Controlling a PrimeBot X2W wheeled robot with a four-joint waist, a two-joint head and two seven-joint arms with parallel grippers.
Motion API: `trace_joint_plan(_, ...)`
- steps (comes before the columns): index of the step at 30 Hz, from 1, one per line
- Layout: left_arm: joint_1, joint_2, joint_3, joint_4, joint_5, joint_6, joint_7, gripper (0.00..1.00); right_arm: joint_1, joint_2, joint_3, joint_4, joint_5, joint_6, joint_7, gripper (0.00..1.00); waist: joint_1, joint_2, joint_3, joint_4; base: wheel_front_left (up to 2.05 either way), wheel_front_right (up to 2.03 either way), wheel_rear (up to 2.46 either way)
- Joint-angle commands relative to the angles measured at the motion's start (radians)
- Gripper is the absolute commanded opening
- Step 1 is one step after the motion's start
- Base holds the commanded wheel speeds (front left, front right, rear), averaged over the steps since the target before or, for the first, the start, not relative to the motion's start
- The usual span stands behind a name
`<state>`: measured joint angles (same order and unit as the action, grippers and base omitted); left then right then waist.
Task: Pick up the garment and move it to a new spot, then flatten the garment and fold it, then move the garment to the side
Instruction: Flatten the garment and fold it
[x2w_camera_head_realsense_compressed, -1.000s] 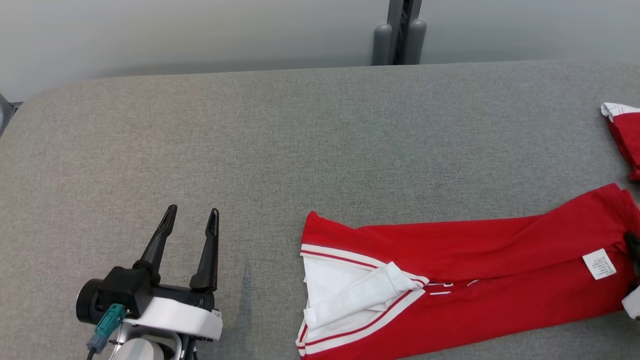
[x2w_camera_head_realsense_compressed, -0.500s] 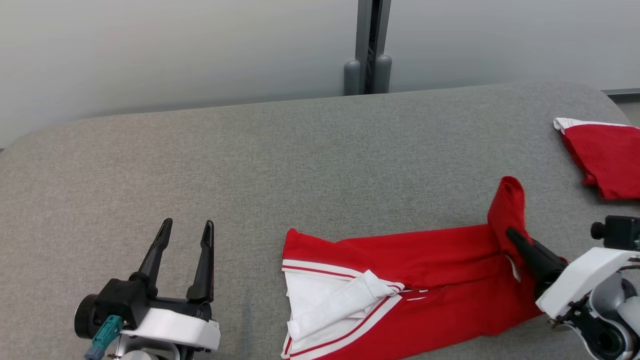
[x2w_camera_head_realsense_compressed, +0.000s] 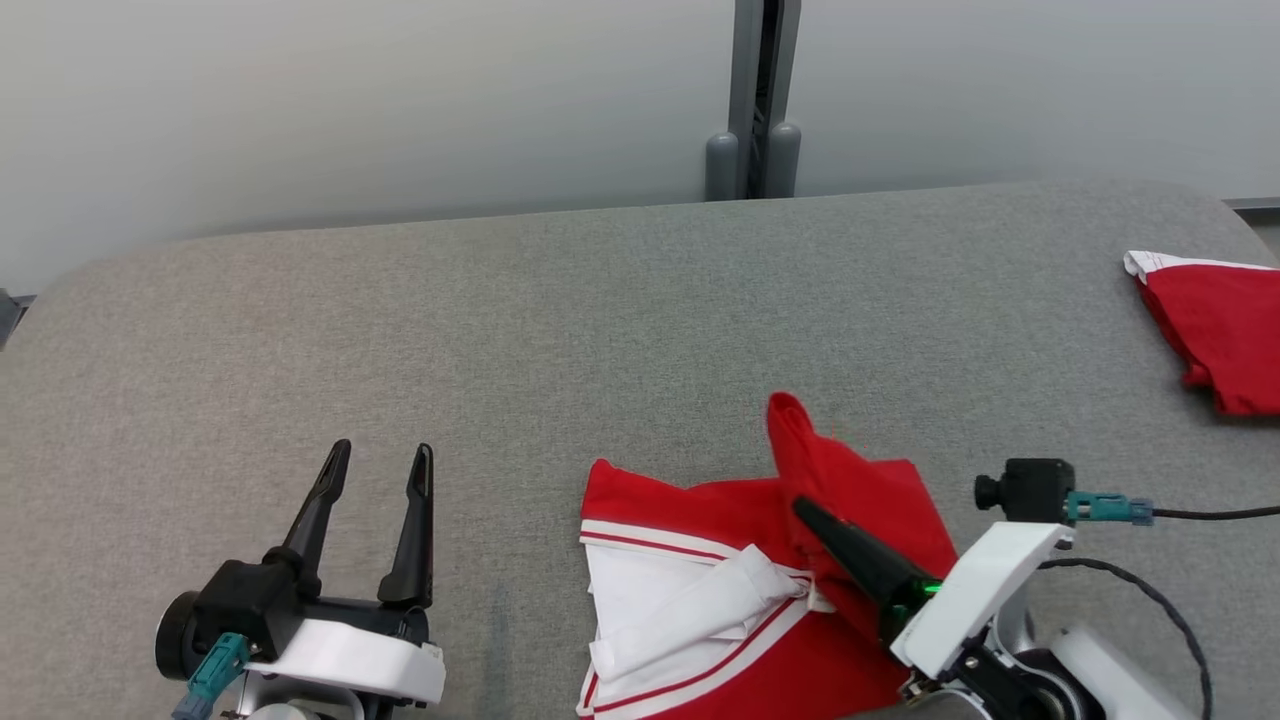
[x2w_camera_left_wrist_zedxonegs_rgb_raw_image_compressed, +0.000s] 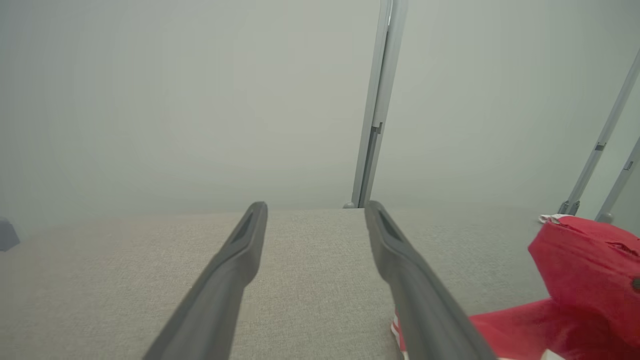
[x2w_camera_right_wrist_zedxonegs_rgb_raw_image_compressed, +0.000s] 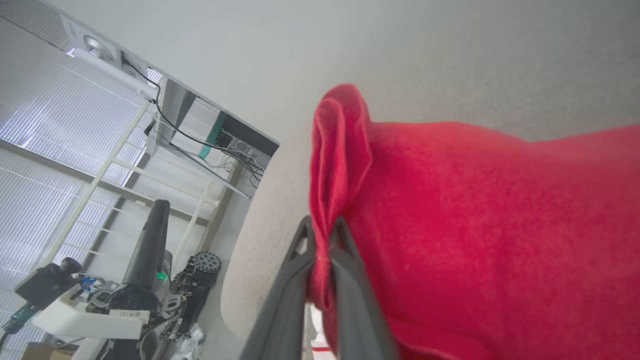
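Folding is judged in hand: one end of the red, white-trimmed garment (x2w_camera_head_realsense_compressed: 860, 490), lying on the grey cloth tabletop (x2w_camera_head_realsense_compressed: 600, 300), is pinched in the clenched right end effector (x2w_camera_head_realsense_compressed: 800, 506); the left end effector (x2w_camera_head_realsense_compressed: 383, 448) is spread, empty. Next, that end must be laid over the rest

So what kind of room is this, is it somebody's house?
Probably a robot lab or test room, not a house. There is a big grey padded table, a plain partition wall behind it, and a rack of cables and gear beside window blinds.
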<state>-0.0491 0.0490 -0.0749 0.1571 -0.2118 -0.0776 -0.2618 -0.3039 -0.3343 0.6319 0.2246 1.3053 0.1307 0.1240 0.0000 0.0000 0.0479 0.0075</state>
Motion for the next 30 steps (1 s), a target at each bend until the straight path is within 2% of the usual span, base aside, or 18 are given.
trace_joint_plan(1, 0.005, 0.004, 0.000, -0.002, -0.003, 0.007, -0.004, 1.00, 0.004, 0.023, -0.001, 0.002, 0.007, 0.000, 0.008, 0.00, 0.0000, 0.0000, 0.000, 0.012, 0.00, 0.00, 0.00)
trace_joint_plan(12, -0.003, 0.004, -0.013, 0.001, -0.016, 0.012, -0.004, 1.00, 0.010, 0.205, 0.008, 0.090, 0.012, 0.000, 0.028, 0.00, 0.0000, 0.0000, 0.020, 0.096, 0.00, 0.00, 0.00)
trace_joint_plan(20, -0.019, 0.004, -0.029, 0.006, -0.037, 0.020, -0.004, 1.00, -0.011, 0.257, -0.004, 0.196, 0.007, 0.000, 0.012, 0.00, 0.0000, 0.0000, 0.047, 0.151, 0.00, 0.00, 0.00)
trace_joint_plan(21, -0.020, 0.004, -0.032, 0.007, -0.037, 0.021, -0.004, 1.00, -0.016, 0.258, -0.010, 0.216, 0.001, 0.000, 0.003, 0.31, 0.0000, 0.0000, 0.051, 0.158, 0.00, 0.00, 0.00)
trace_joint_plan(22, -0.023, 0.003, -0.036, 0.008, -0.040, 0.023, -0.004, 1.00, -0.022, 0.265, -0.007, 0.226, 0.002, 0.000, 0.002, 0.97, 0.0000, 0.0000, 0.055, 0.163, 0.00, 0.00, 0.00)
trace_joint_plan(23, -0.025, 0.004, -0.037, 0.008, -0.043, 0.025, -0.004, 1.00, -0.020, 0.272, -0.008, 0.232, 0.020, 0.000, 0.011, 1.00, 0.0000, 0.0000, 0.057, 0.167, 0.00, 0.00, 0.00)
trace_joint_plan(30, -0.022, 0.004, -0.036, 0.015, -0.048, 0.029, -0.004, 1.00, -0.030, 0.280, 0.034, 0.186, 0.053, 0.000, 0.033, 1.00, 0.0000, 0.0000, 0.061, 0.168, 0.00, 0.00, 0.00)
